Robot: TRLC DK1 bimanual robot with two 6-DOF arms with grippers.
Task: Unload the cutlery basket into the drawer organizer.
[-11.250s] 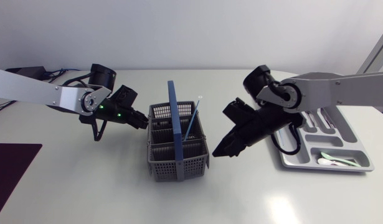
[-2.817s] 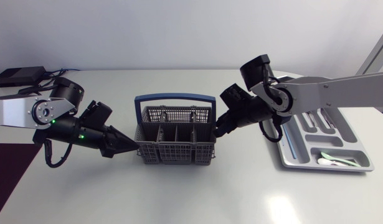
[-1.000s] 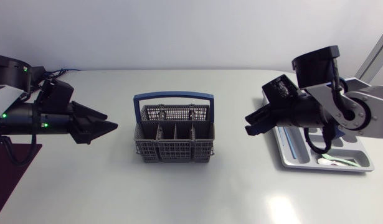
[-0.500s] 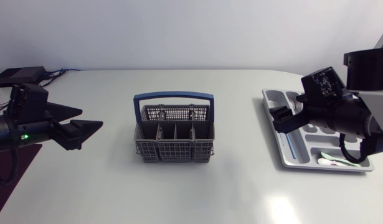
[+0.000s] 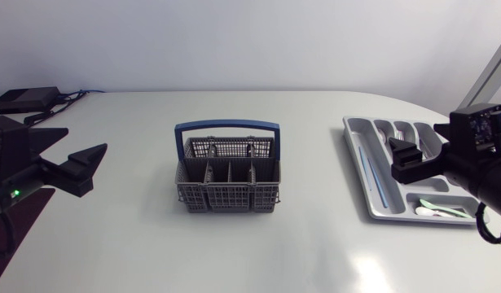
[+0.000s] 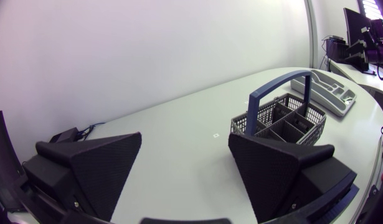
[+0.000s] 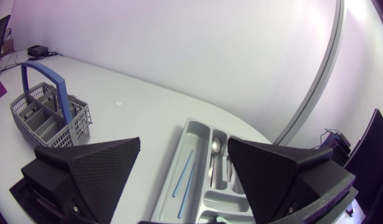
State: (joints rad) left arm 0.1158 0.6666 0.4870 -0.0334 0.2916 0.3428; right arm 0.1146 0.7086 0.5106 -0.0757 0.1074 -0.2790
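The grey cutlery basket (image 5: 226,183) with its upright blue handle (image 5: 226,128) stands mid-table, and I see no cutlery in it. The grey drawer organizer (image 5: 371,191) lies at the right, holding a blue stick (image 5: 379,175), pale green spoons (image 5: 437,210) and metal cutlery (image 5: 401,130). My left gripper (image 5: 87,139) hovers open and empty far left of the basket. My right gripper (image 5: 392,159) is open and empty over the organizer. In the left wrist view the basket (image 6: 281,118) lies ahead of the open gripper (image 6: 185,135). Below the open right gripper (image 7: 184,141) sits the organizer (image 7: 197,186).
A dark mat (image 5: 14,236) covers the table's front left corner. A black box with cables (image 5: 26,98) sits at the back left. The basket (image 7: 48,115) stands well off to the side in the right wrist view.
Both arms have drawn back from the basket toward their sides of the table. Both grippers have spread wider open.
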